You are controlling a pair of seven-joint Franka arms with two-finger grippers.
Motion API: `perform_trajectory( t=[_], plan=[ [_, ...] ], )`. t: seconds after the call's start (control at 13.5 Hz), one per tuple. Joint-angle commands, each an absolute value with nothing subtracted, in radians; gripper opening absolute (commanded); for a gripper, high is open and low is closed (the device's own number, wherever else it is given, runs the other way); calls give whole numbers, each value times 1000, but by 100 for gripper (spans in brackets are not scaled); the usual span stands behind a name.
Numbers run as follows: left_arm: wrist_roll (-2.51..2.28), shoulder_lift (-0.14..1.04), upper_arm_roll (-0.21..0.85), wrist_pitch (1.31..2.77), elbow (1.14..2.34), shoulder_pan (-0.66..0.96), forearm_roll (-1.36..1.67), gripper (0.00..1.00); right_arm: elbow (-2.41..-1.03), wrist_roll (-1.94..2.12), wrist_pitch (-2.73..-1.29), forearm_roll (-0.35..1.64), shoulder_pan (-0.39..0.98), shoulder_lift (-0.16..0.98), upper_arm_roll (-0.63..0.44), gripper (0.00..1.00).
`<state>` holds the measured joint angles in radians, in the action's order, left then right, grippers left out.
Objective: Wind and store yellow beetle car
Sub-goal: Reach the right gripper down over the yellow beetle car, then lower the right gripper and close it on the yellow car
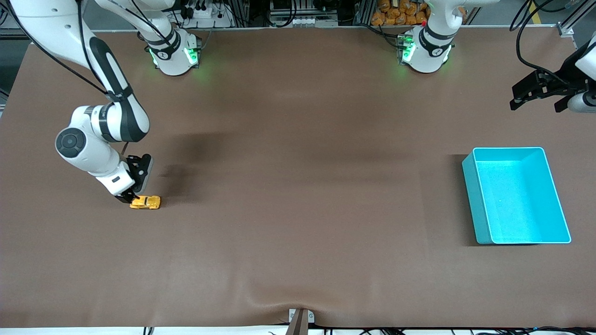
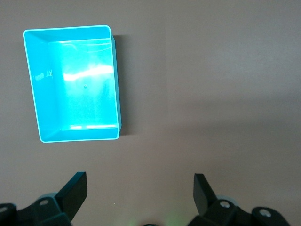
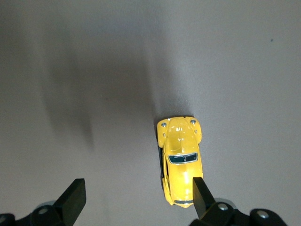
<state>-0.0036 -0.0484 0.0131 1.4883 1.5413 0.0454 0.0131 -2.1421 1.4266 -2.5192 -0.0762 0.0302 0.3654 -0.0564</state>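
Glossy yellow-orange beetle car with a dark window and black wheels, plain matte brown worktop, bright teal bin with a paler rim, black fingers on the right pincer, white-and-black arms, green base lights

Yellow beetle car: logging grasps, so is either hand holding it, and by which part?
Nothing is held. The right hand is open beside the small yellow beetle-shaped toy car; the left hand is open, empty.

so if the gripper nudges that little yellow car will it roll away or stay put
The yellow car sits on its wheels on the flat table, so a nudge along its length would probably roll it. Its glossy rounded body looks rigid and may slip between fingers. The right gripper is open over it, one finger at its side.
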Motion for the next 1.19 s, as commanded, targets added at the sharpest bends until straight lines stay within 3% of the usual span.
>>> perform_trajectory(
  t=[0.0,0.59,0.74,0.96,1.11],
  plan=[
    [-2,-38,15,1485,1520,40,20,100,-2065,1488,-2522,-95,78,435,-119,98],
    [-2,-38,15,1485,1520,40,20,100,-2028,1471,-2551,-78,84,500,-129,78],
    [-2,-38,15,1485,1520,40,20,100,-2029,1471,-2592,-64,89,509,-129,67],
    [-2,-38,15,1485,1520,40,20,100,-2029,1470,-2595,-60,92,512,-129,40],
    [-2,-38,15,1485,1520,40,20,100,-2029,1454,-2599,-61,100,522,-129,39]
  ],
)
